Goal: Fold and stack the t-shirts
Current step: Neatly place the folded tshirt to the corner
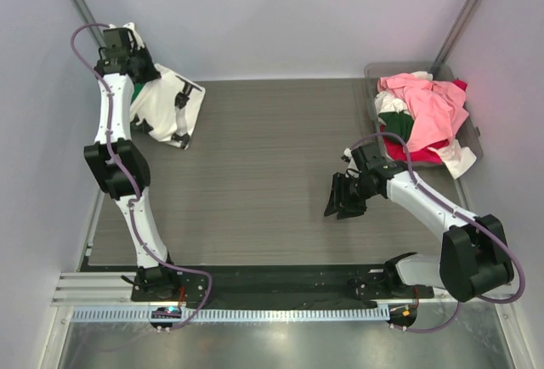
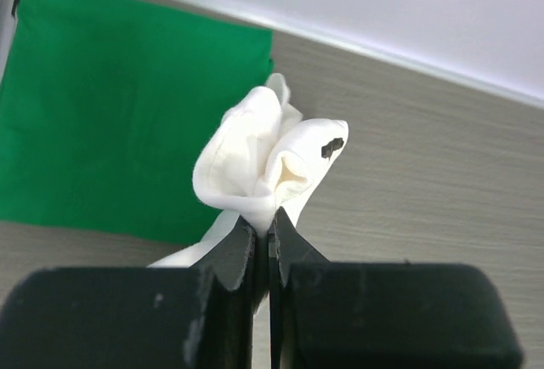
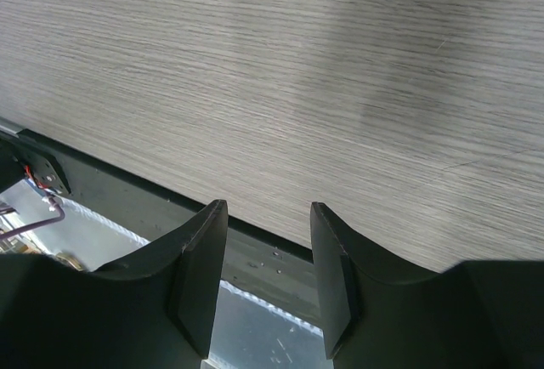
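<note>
White t-shirt (image 2: 263, 161) bunched between the closed left pincer (image 2: 270, 237) tips, over green tee (image 2: 110, 97)

This is seen to be a robot lab, not a home. A left arm (image 1: 116, 169) and a right arm (image 1: 421, 199), white and black, are bolted to a metal rail (image 1: 280, 312) at the near edge of a grey wood-look surface (image 1: 272, 165). Plain white walls (image 1: 280, 12) are set up around it.
</note>
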